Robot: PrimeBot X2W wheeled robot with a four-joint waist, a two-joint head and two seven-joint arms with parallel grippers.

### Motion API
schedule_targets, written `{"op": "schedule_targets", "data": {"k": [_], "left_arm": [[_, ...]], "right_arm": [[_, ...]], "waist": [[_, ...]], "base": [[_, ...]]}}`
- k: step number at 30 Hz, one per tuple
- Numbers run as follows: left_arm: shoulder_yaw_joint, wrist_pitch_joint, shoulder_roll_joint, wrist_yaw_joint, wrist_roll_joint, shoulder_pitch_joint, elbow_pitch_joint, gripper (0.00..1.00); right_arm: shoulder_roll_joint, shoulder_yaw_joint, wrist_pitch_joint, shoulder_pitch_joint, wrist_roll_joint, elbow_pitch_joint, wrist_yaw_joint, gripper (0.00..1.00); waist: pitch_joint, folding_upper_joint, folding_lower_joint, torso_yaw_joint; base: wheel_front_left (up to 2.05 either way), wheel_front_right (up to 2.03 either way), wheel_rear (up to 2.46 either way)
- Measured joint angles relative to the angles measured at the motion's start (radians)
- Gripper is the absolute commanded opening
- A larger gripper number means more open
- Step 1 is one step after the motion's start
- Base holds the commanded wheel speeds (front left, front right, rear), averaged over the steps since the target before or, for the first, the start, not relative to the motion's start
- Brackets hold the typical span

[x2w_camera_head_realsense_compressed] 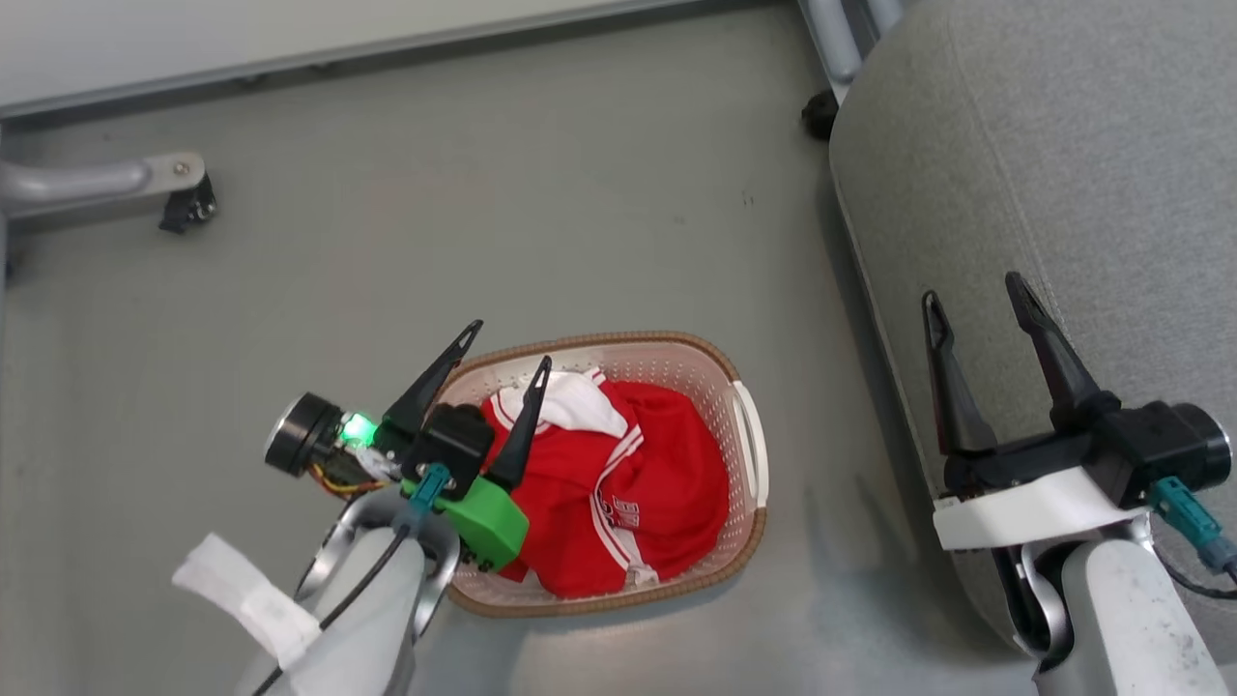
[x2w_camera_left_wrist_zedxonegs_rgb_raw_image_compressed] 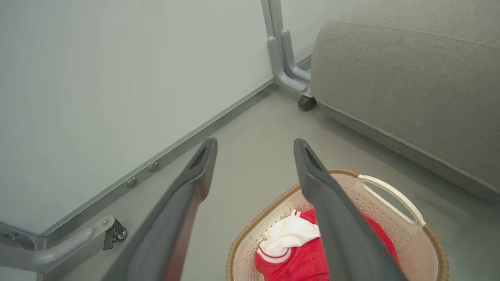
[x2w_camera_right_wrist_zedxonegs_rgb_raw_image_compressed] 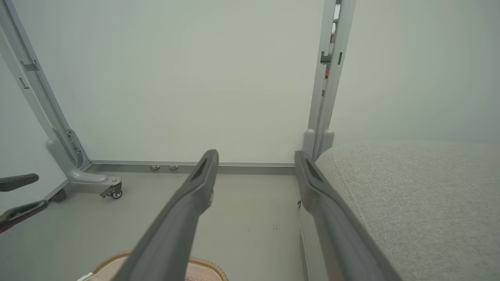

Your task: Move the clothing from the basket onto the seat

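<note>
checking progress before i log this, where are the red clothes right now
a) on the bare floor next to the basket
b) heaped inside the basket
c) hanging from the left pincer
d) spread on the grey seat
b: the red clothes lie heaped inside the basket, which stands on the floor beside the seat. The left pincer and the right pincer are both open and hold nothing.

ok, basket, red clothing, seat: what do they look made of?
basket: cream moulded plastic, slight sheen; rows of holes in the wall, brown woven-look rim, maybe moulded too.
clothing: soft fabric, probably synthetic knit; it bunches and folds, white trim.
seat: grey woven upholstery, matte; visible weave grain, seam along the edge.
</note>
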Motion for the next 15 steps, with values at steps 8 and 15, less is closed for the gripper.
{"op": "schedule_targets", "data": {"k": [8,15], "left_arm": [[-0.123,0.0,0.044,-0.026,0.066,-0.244,0.208,1.0],[-0.264,0.0,0.073,-0.04,0.142,-0.417,0.4,1.0]], "right_arm": [[0.0,0.003,0.0,-0.101,0.005,-0.019,0.0,1.0],[0.0,0.004,0.0,-0.181,0.039,-0.021,0.0,1.0]], "waist": [[0.176,0.0,0.0001,-0.023],[0.319,0.0,0.0002,-0.05]], "base": [[0.0,0.0,0.0],[0.0,0.0,0.0]]}}
